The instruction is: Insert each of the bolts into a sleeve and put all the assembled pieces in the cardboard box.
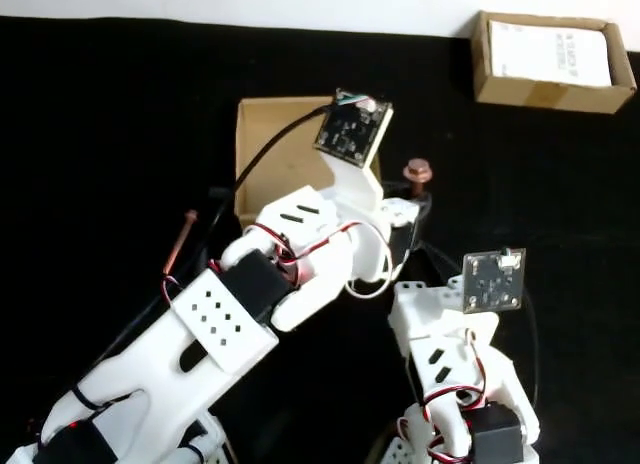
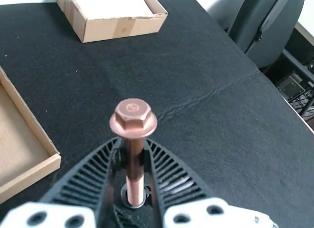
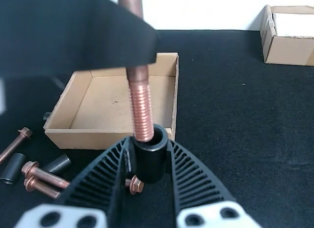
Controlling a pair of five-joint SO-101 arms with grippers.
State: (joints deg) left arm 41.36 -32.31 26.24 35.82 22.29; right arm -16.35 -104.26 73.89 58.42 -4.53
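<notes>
My left gripper (image 2: 132, 158) is shut on a copper bolt (image 2: 133, 121), held upright with its hex head up. Beneath it my right gripper (image 3: 149, 152) is shut on a black sleeve (image 3: 149, 159), also upright. The bolt's threaded end (image 3: 142, 115) is just over the sleeve's mouth. In the high view the bolt head (image 1: 417, 171) shows right of the cardboard box (image 1: 272, 154), which looks empty. Loose bolts (image 3: 43, 177) and sleeves (image 3: 57, 163) lie on the black table in front of the box (image 3: 120, 102); another bolt (image 1: 181, 240) lies left of the box.
A second cardboard box (image 1: 552, 60) holding a white booklet stands at the far right corner. An office chair (image 2: 267, 21) is beyond the table edge. The left arm (image 1: 230, 314) crosses the table's middle diagonally; the right arm's base (image 1: 455, 384) is at the front.
</notes>
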